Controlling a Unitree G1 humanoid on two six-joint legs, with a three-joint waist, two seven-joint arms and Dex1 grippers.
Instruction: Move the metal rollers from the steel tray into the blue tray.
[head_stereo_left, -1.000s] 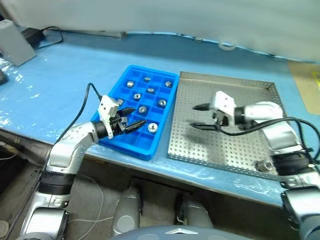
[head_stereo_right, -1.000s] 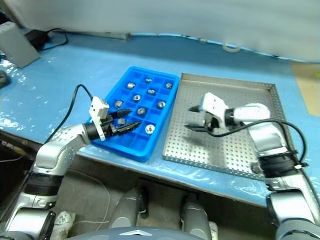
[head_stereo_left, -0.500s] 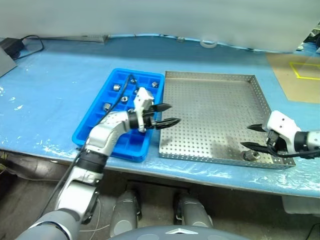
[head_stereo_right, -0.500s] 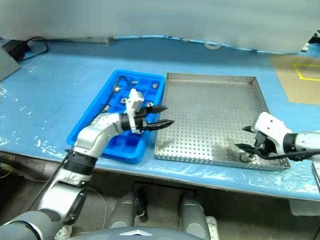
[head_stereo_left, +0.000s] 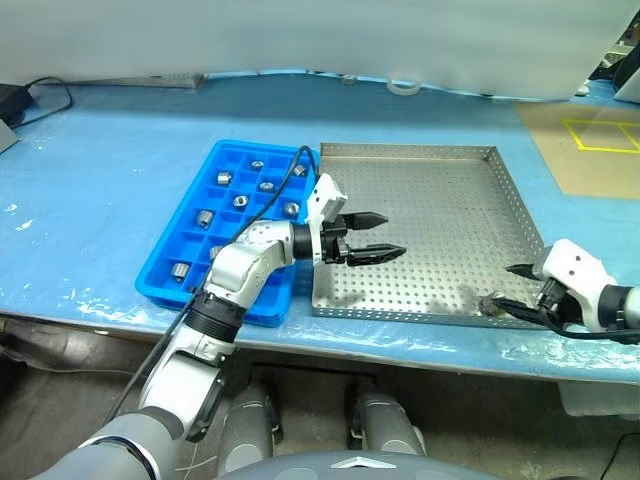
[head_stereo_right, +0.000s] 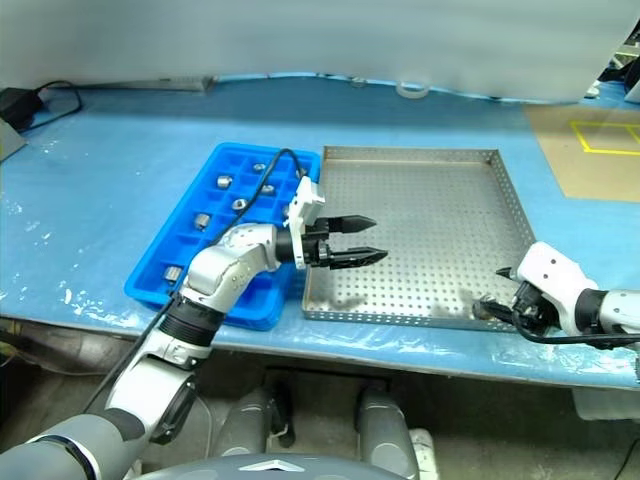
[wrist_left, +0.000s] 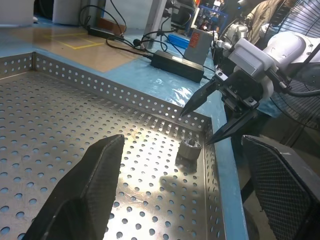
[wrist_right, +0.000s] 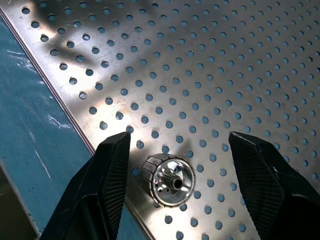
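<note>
We see a workshop bench: blue protective sheet (head_stereo_left: 110, 190), trailing cables (wrist_left: 117, 37), power brick (wrist_left: 177, 66), yellow floor tape (head_stereo_left: 600, 135).

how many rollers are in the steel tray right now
1: a single roller lies in the near right corner of the steel tray, close to the open right gripper. The left gripper hovers over the tray and may hide a small patch.
</note>
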